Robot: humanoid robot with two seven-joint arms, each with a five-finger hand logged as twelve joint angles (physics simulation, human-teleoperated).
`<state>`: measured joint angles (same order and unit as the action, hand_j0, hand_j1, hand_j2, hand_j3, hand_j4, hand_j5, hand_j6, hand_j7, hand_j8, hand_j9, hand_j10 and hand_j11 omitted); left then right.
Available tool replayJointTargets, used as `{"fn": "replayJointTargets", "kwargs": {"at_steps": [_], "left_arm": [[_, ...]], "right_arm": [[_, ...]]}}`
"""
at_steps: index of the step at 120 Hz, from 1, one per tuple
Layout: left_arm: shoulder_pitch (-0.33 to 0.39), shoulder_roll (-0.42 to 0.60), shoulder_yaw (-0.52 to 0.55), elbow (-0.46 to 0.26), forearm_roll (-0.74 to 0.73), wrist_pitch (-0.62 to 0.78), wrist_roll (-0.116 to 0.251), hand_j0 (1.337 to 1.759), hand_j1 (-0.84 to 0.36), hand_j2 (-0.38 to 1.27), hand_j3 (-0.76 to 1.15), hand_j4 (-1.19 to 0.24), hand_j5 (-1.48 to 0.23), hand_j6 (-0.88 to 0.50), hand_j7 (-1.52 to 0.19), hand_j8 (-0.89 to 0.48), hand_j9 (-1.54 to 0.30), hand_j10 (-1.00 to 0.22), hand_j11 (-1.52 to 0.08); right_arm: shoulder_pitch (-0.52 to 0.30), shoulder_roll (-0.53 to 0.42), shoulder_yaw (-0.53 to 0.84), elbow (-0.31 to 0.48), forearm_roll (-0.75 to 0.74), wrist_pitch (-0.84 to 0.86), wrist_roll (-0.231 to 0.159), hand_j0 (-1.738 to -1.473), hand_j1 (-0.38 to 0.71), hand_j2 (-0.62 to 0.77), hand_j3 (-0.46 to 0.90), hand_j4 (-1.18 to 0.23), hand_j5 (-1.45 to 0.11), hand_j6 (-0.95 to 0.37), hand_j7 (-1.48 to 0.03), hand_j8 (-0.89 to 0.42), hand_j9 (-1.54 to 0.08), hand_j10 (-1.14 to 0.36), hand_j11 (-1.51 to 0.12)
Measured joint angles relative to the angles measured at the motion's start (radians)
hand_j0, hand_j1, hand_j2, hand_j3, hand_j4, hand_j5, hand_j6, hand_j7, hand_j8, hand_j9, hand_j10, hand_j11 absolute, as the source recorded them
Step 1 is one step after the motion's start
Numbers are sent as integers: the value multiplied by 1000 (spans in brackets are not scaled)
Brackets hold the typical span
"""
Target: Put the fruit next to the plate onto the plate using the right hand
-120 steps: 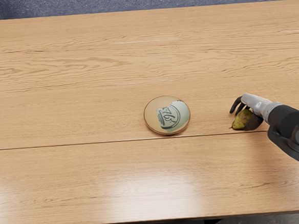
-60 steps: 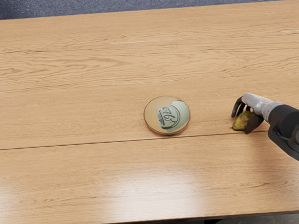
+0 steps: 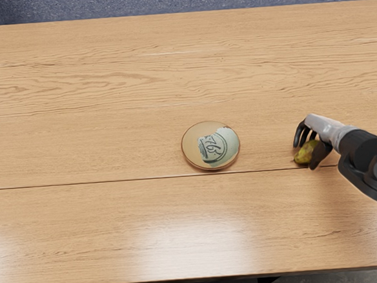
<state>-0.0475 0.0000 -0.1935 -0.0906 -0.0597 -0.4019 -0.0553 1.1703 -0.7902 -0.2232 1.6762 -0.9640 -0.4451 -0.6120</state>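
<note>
A small round plate (image 3: 210,145) with a tan rim and a grey-green pattern lies near the middle of the table. To its right, well apart from it, a yellow-green fruit (image 3: 305,152) sits on the wood. My right hand (image 3: 308,147) comes in from the right edge, and its dark fingers (image 3: 300,133) curl over and around the fruit, hiding much of it. The fruit still looks low against the table surface.
The wooden table (image 3: 109,121) stretches wide on all sides of the plate. Its front edge runs along the bottom of the view and a blue-grey floor shows past the far edge.
The right hand's fingers have curled tighter around the fruit, covering more of it. Hand and fruit have stayed at about the same spot.
</note>
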Motion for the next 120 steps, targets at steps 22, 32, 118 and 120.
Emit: {"fn": "replayJointTargets", "kwargs": {"at_steps": [22, 32, 118, 120], "left_arm": [[-2, 0, 0, 0, 0, 0, 0, 1658, 334, 3, 0, -13, -17, -13, -17, -13, -17, -13, -17], [-1, 0, 0, 0, -1, 0, 0, 1658, 334, 3, 0, -13, -17, -13, -17, -13, -17, -13, -17], [3, 0, 0, 0, 0, 0, 0, 1658, 334, 2, 0, -13, -17, -13, -17, -13, -17, -13, -17], [4, 0, 0, 0, 0, 0, 0, 1658, 334, 2, 0, -13, -17, -13, -17, -13, -17, -13, -17]], "right_arm": [[5, -1, 48, 2, 6, 30, 0, -1651, 222, 311, 1, -766, -1031, -554, -1010, -436, -1025, -553, -1046], [13, 2, 76, 5, 14, 51, 0, -1651, 215, 292, 1, -768, -1040, -554, -1015, -434, -1035, -549, -1058], [275, 165, 97, 12, 273, 110, 1, -1655, 257, 347, 1, -785, -1124, -571, -1061, -397, -1092, -499, -1096], [281, 171, 97, 12, 278, 110, 1, -1655, 263, 350, 0, -786, -1127, -567, -1063, -393, -1095, -495, -1099]]}}
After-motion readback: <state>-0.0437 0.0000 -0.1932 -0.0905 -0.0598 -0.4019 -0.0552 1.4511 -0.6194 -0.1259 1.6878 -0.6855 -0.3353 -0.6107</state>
